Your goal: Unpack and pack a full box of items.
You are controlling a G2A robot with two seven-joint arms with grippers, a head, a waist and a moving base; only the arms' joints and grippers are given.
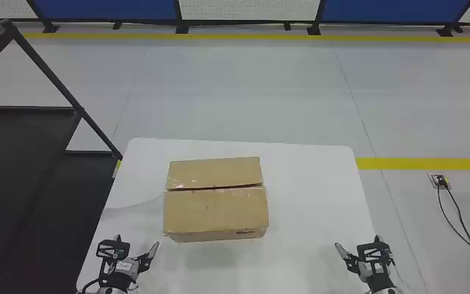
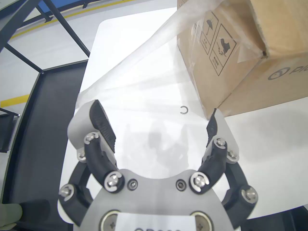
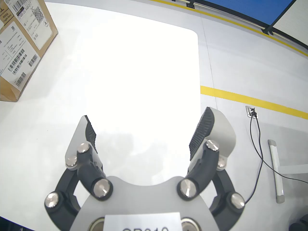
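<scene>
The box [image 1: 214, 200] sits shut in the middle of the table [image 1: 316, 191], its two top flaps meeting along a seam across the lid, so the step in hand is most likely opening it before anything can come out. Both tools are empty, with their jaws spread wide. The left gripper [image 1: 129, 251] hangs off the box's near left corner, and the right gripper [image 1: 362, 253] is well apart from the box's right side; both are nearer the robot than the box is. To do this well, one gripper should steady the box from the side while the other catches a flap edge at the seam and lifts slowly, since a carton pulled from one side alone may slide or tip. The left wrist view adds what the top view barely hints at. A strip of clear tape [image 2: 154, 56] trails from the box's upper edge down onto the table beside its left face, near the left gripper [image 2: 155, 111]. It could cling to the gripper, so it is best avoided or pulled away first. A small C-shaped ring [image 2: 184, 110] lies close to the box's near corner. The right wrist view shows paper labels [image 3: 24, 25] on the box's right face, well apart from the right gripper [image 3: 147, 118].
</scene>
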